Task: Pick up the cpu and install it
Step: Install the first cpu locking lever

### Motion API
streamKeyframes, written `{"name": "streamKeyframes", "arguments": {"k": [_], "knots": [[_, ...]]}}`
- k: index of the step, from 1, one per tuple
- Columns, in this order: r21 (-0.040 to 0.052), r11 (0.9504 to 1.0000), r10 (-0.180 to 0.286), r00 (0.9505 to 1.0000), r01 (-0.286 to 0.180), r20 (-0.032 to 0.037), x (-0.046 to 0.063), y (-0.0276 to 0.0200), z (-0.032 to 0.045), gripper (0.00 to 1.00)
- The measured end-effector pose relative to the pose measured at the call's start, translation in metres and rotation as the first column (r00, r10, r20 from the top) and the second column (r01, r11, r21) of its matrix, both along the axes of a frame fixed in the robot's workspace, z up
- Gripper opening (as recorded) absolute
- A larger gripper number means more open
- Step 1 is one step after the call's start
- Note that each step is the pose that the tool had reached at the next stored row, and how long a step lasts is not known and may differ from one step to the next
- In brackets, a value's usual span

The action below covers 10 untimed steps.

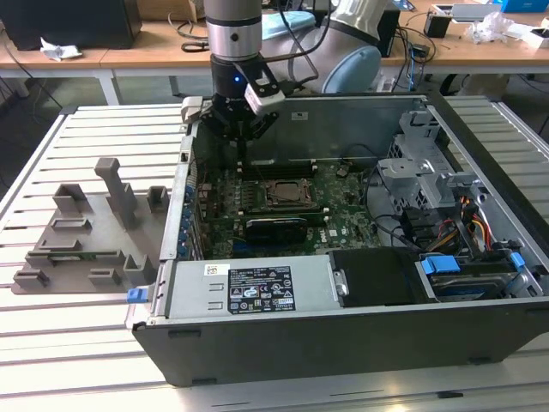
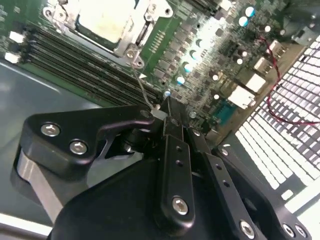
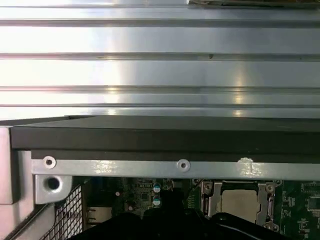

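The cpu [image 1: 283, 194] lies flat in the motherboard socket inside the open computer case, its pale metal top framed by the socket's metal bracket. It shows in both wrist views [image 2: 106, 21] [image 3: 240, 202]. My gripper [image 1: 244, 148] hangs over the board just behind and to the exterior view's left of the socket. In the second wrist view my gripper [image 2: 167, 102] has its black fingers [image 2: 172, 150] pressed together with nothing broad between them. A thin wire socket lever [image 2: 144, 90] runs from the socket's corner up to the fingertips; I cannot tell whether it is pinched or only touched.
The case wall [image 1: 184, 184] stands close to the gripper on the exterior view's left, and its rim [image 3: 150, 137] crosses the first wrist view. A grey plastic tray [image 1: 77, 232] with upright blocks sits outside the case. The power supply [image 1: 249, 287] and drive cage [image 1: 420, 172] crowd the front and right.
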State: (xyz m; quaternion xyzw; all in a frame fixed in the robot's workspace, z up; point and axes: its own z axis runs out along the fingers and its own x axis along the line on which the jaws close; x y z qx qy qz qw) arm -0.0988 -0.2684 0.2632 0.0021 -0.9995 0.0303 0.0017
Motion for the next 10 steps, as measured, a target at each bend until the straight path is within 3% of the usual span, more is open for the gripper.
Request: {"name": "streamKeyframes", "arguments": {"k": [5,8,10], "knots": [[0.0002,1.0000,0.000,1.0000,0.000,-0.0061,0.022,-0.0005,-0.0001,0.11],[0.0008,1.0000,0.000,0.9999,0.000,-0.0135,0.037,-0.0005,-0.0005,0.11],[0.0008,1.0000,0.000,0.9997,0.000,-0.0231,0.052,-0.0005,-0.0013,0.11]]}}
